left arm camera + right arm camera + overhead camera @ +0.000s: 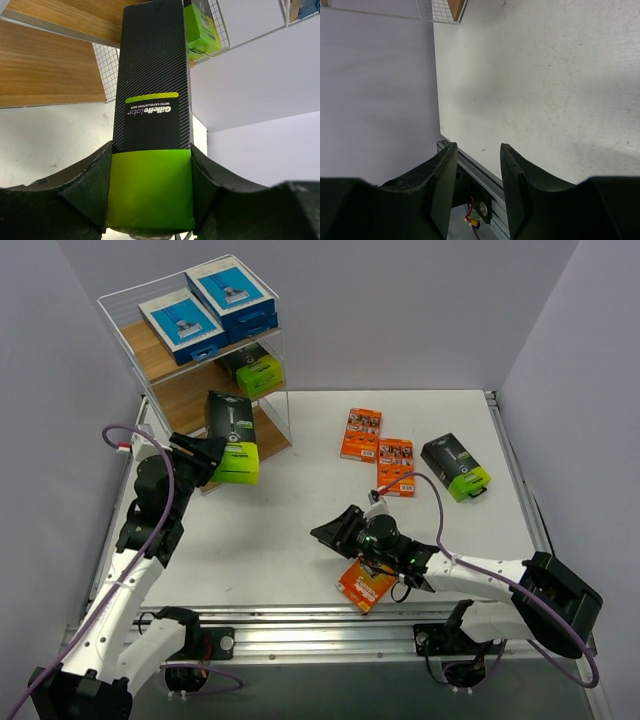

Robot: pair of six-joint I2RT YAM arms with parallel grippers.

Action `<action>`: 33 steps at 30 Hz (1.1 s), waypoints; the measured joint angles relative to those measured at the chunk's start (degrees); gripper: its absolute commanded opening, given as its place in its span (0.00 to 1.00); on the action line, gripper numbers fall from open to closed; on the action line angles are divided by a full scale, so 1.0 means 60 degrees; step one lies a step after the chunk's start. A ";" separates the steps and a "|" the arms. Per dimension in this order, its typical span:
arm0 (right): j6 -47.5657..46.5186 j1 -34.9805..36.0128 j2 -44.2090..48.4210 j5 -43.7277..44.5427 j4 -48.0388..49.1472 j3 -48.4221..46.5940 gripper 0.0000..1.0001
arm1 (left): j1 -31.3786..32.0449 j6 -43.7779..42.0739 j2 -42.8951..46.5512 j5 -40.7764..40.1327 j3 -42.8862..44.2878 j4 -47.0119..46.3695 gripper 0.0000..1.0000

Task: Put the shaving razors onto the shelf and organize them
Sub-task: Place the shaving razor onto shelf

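Midway, left end effector (222, 455) clamps a black-and-lime razor pack (232, 430) that needs sliding onto the shelf (150, 352); right end effector (478, 150) gapes empty.

The shelf (150, 350) stands at the upper left of the frame; two blue-and-white razor packs (180, 325) lie side by side on its top board; a black-and-lime pack (257, 371) sits on the middle one; left of centre, the left gripper (222, 455) clasps a second black-and-lime pack (232, 430) by its lime end, just before the middle board; two orange packs (361, 433) and a third black-and-lime pack (455, 467) lie on the white table (300, 500) right of centre; the right gripper (335, 530) is at lower centre, another orange pack (364, 586) beside its arm.
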State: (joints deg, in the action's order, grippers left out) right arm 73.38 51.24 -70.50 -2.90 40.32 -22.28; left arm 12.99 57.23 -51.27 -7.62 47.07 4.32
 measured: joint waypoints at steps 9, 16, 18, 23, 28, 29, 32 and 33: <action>0.0004 -0.0109 -0.0175 -0.0240 0.0412 -0.0004 0.36 | -0.0186 0.0357 0.0656 -0.0164 0.0000 0.0106 0.04; 0.0015 -0.0189 -0.0397 -0.0412 0.0641 -0.0004 0.36 | -0.0197 0.0350 0.1049 -0.0525 0.0102 0.0109 0.04; 0.0015 -0.0237 -0.0444 -0.0477 0.0670 -0.0018 0.36 | -0.0197 0.0342 0.0933 -0.0627 0.0113 0.0098 0.04; -0.0149 -0.0393 -0.0554 -0.0619 0.0448 -0.0579 0.37 | -0.0197 0.0310 0.0299 -0.0841 0.0113 0.0080 0.04; -0.0397 -0.0725 -0.0557 -0.0856 0.0455 -0.1053 0.38 | -0.0197 0.0324 -0.0153 -0.0976 0.0171 -0.0302 0.04; -0.0423 -0.0805 -0.0557 -0.0907 0.0419 -0.1053 0.38 | -0.0204 0.0328 -0.0208 -0.1013 0.0182 -0.0346 0.04; -0.0463 -0.1013 -0.0590 -0.1031 0.0379 -0.1045 0.38 | -0.0222 0.0321 -0.0404 -0.1104 0.0313 -0.0408 0.05; -0.0466 -0.1071 -0.0608 -0.1078 0.0382 -0.1045 0.38 | -0.0244 0.0317 -0.0474 -0.1147 0.0350 -0.0433 0.05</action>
State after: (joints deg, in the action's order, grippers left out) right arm 70.59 44.82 -74.15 -9.37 42.61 -28.56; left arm 11.53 59.13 -54.11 -14.50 49.17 1.72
